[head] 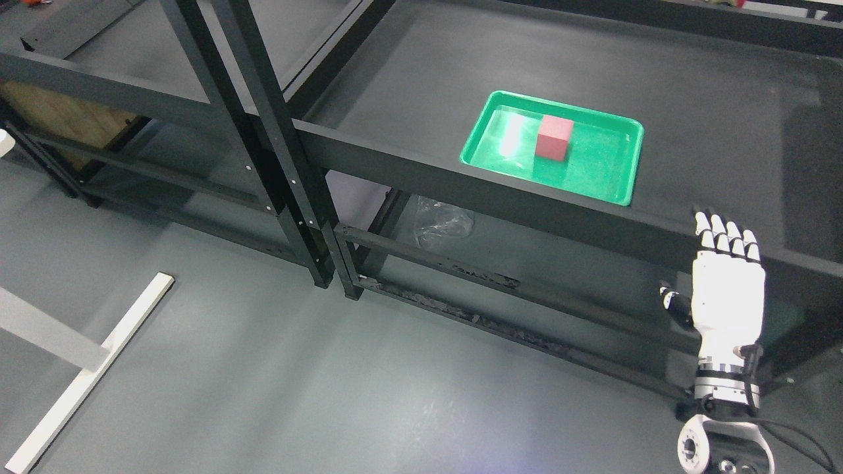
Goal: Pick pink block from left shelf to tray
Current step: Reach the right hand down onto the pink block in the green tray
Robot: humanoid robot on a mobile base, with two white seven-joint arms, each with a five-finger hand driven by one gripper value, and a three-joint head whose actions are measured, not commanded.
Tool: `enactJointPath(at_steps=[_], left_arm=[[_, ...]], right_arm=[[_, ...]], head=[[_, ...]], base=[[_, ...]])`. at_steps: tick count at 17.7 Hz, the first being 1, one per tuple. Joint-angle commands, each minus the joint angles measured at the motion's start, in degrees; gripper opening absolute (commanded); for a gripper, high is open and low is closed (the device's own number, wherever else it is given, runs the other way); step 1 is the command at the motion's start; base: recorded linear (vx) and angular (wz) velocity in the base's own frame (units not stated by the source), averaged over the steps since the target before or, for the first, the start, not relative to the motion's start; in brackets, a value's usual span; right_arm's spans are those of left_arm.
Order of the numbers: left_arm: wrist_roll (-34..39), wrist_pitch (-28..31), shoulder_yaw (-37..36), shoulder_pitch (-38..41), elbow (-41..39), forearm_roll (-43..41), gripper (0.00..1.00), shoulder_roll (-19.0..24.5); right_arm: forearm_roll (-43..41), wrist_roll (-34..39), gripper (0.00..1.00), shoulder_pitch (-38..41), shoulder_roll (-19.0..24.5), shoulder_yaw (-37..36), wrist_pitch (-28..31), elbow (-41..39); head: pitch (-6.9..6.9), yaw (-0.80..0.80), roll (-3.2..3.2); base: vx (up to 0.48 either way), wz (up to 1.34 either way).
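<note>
One block, and we judge the job not yet done: pink block (553, 137) sits inside the green tray (619, 187), upper right of centre in the frame, on the dark tabletop (711, 118). Nothing else is in the tray. Our right hand (728, 289) hangs at lower right, fingers (721, 236) straight and holding nothing, well apart from the tray. Left shelf (217, 105), upper left, shows no block. The pink block is left to move.

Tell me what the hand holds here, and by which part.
Nothing. The right hand is open and empty; the pink block sits in the green tray.
</note>
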Motion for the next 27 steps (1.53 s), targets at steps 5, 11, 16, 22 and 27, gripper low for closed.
enactJointPath(at_steps=[5, 11, 16, 22, 27], left_arm=[[0.0, 0.0, 0.0, 0.5, 0.0, -0.1, 1.0, 1.0], [0.0, 0.0, 0.0, 0.5, 0.0, -0.1, 1.0, 1.0], [0.0, 0.0, 0.0, 0.5, 0.0, -0.1, 1.0, 1.0], [0.0, 0.0, 0.0, 0.5, 0.0, -0.1, 1.0, 1.0], [0.0, 0.0, 0.0, 0.5, 0.0, -0.1, 1.0, 1.0]], right_arm=[[0.8, 0.2, 0.93, 0.4, -0.7, -0.1, -0.1, -0.2], [-1.7, 2.9, 0.93, 0.9, -0.7, -0.1, 0.0, -0.1], [-1.8, 12.3, 0.93, 1.2, -0.8, -0.1, 0.0, 0.2], [-1.4, 16.2, 0.93, 2.2, -1.1, 2.5, -0.4, 1.2], [-1.0, 18.3, 0.93, 2.2, -1.4, 3.0, -0.6, 2.5]], head=[[0.0, 0.0, 0.0], [0.0, 0.0, 0.0], [0.0, 0.0, 0.0], [0.0, 0.0, 0.0], [0.0, 0.0, 0.0]], base=[[0.325, 0.31], [0.285, 0.08], [0.261, 0.09], [0.185, 0.08], [0.131, 0.05]])
